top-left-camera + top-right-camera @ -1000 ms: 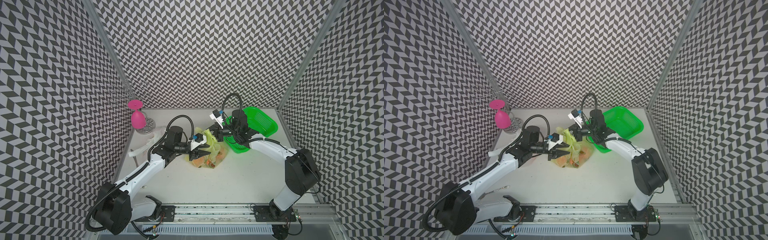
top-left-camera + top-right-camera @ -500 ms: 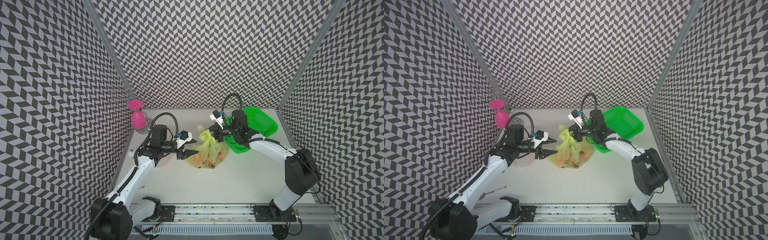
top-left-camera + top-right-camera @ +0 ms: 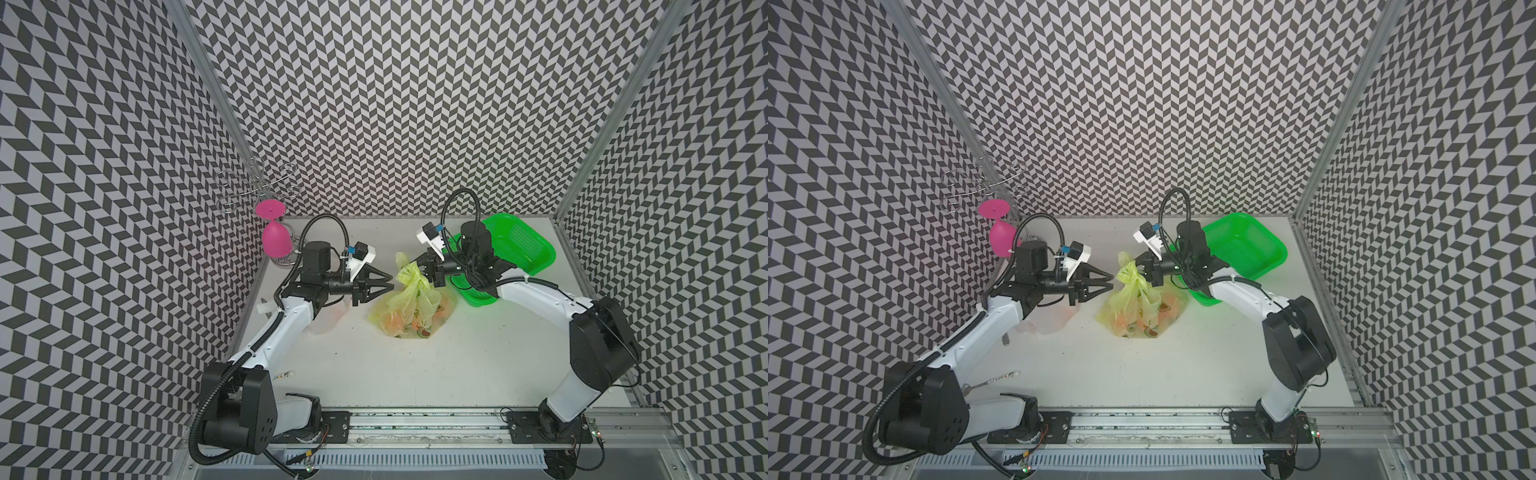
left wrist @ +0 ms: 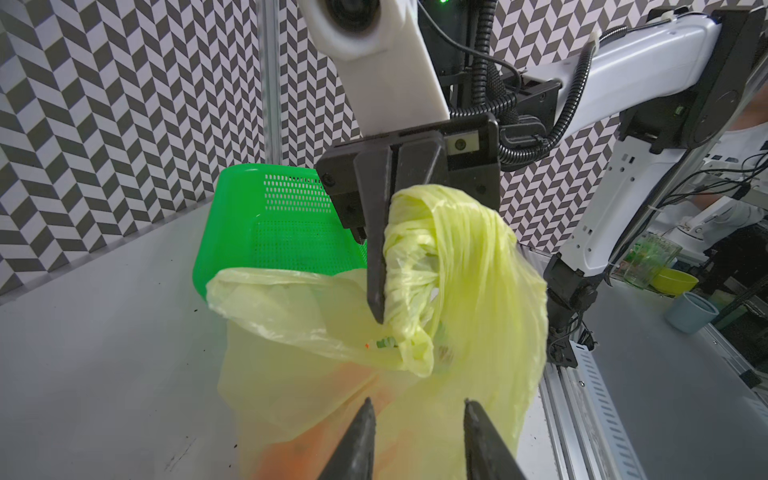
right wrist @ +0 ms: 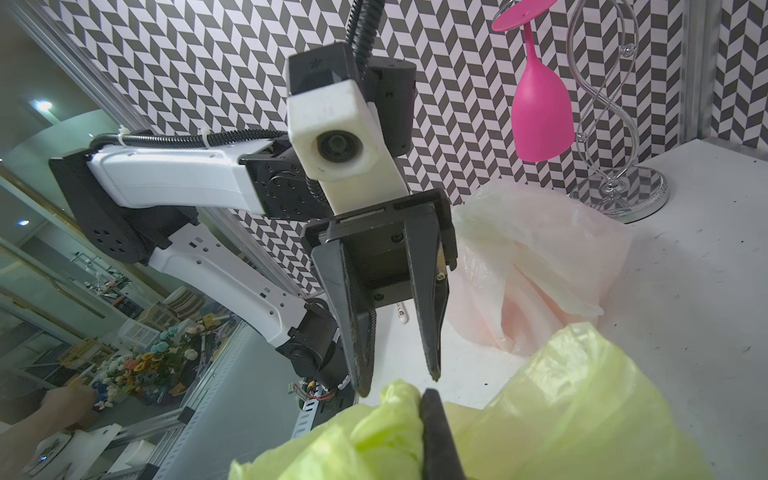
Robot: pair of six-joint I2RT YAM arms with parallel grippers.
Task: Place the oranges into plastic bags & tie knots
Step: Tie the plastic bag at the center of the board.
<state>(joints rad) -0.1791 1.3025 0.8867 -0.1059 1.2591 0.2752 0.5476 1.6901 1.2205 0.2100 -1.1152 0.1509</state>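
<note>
The yellow-green plastic bag point(image 3: 409, 307) point(image 3: 1138, 307) stands mid-table with oranges point(image 3: 392, 322) point(image 3: 1173, 305) showing through its film. My right gripper point(image 3: 422, 266) point(image 3: 1142, 270) is shut on the bag's bunched handle strips and holds them up; in the right wrist view one finger point(image 5: 432, 415) presses into the yellow-green film. My left gripper point(image 3: 390, 280) point(image 3: 1112, 280) point(image 4: 417, 403) is open and empty, its tips just left of the bunched top and aimed at it. A white plastic bag point(image 3: 328, 324) point(image 5: 540, 266), tinted orange from within, lies behind the left arm. No knot shows.
A green mesh basket point(image 3: 523, 245) point(image 3: 1246, 245) point(image 4: 257, 224) stands behind the right arm at the back right. A pink wine glass point(image 3: 275, 241) point(image 5: 540, 120) hangs upside down from a wire rack point(image 5: 623, 191) in the back left corner.
My left gripper has drawn back from the bag to the left, its jaws now narrower but still open. The right gripper keeps its hold and the bag top stays about as high.
</note>
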